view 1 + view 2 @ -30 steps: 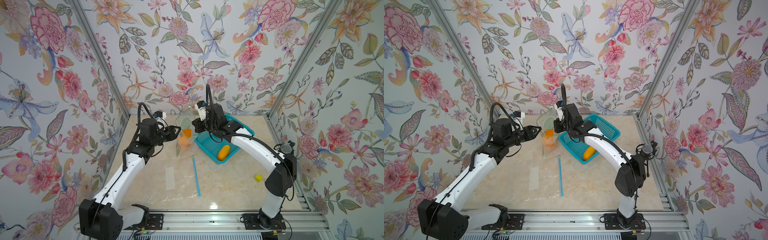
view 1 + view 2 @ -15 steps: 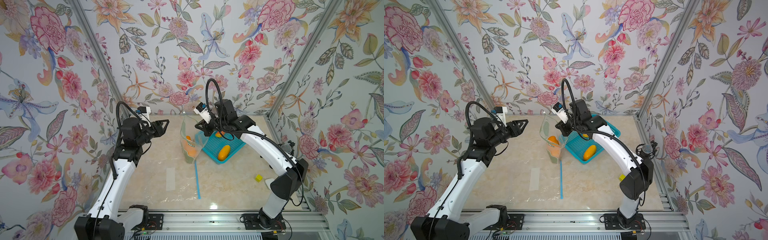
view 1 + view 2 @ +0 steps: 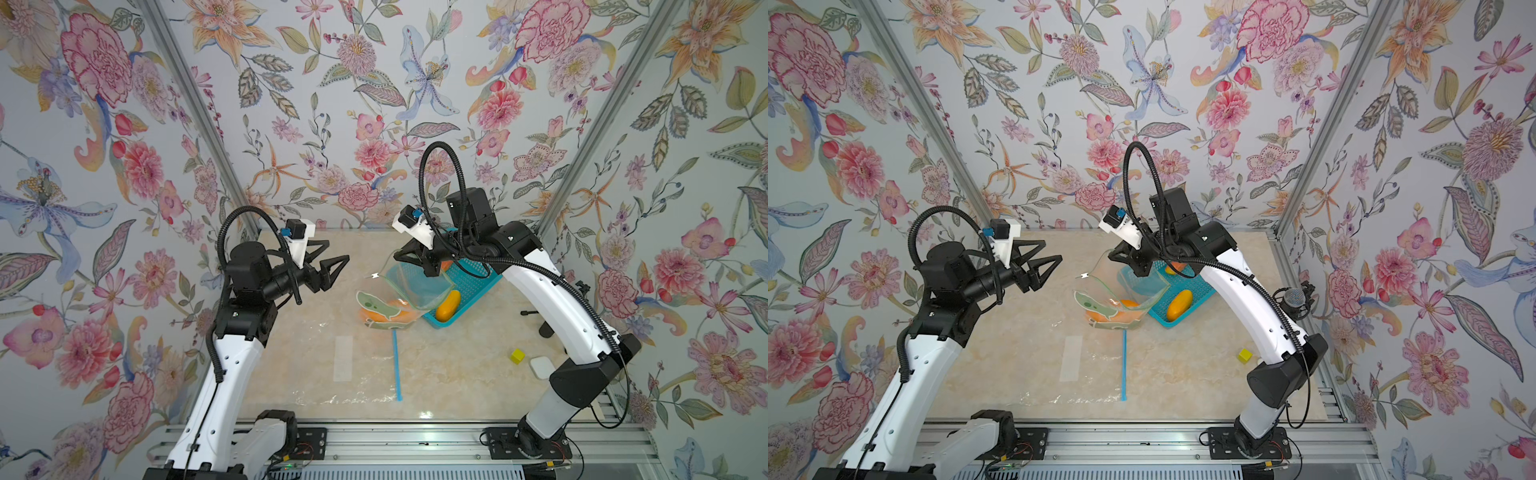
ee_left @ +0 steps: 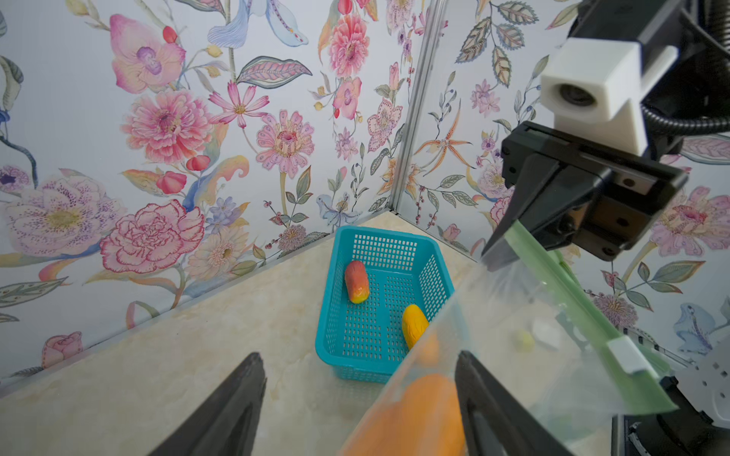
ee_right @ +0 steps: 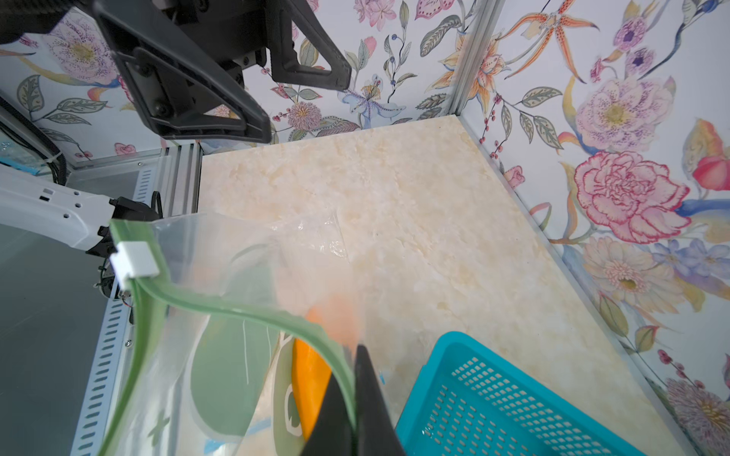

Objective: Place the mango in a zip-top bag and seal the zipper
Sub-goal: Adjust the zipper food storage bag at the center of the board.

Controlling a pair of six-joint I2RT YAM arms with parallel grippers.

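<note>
My right tool (image 3: 429, 268) is pressed together on the green zipper strip (image 5: 245, 312) of the clear plastic zip-top bag (image 3: 409, 289). It pinches one end of the mouth and holds it above the beige marble-patterned surface (image 3: 457, 374). The bag hangs from this tool with its mouth gaping and its lower end in the air above the surface. The orange oval mango (image 3: 384, 314) lies inside the bag at that lower end, below my right tool and toward my left tool. The white zipper slider (image 5: 134, 262) sits at the end of the strip farthest from my right tool. My left tool (image 3: 337, 251) is spread wide, holds nothing and hovers apart from the bag, tips pointing toward its mouth. Under my right tool stands the teal perforated plastic basket (image 3: 478, 280), clear of the bag. It contains a yellow-orange mango (image 3: 448, 305) and a red-orange mango (image 4: 356, 281). A second clear flat bag with a blue zipper strip (image 3: 365, 374) lies on the surface, well below both tools.
</note>
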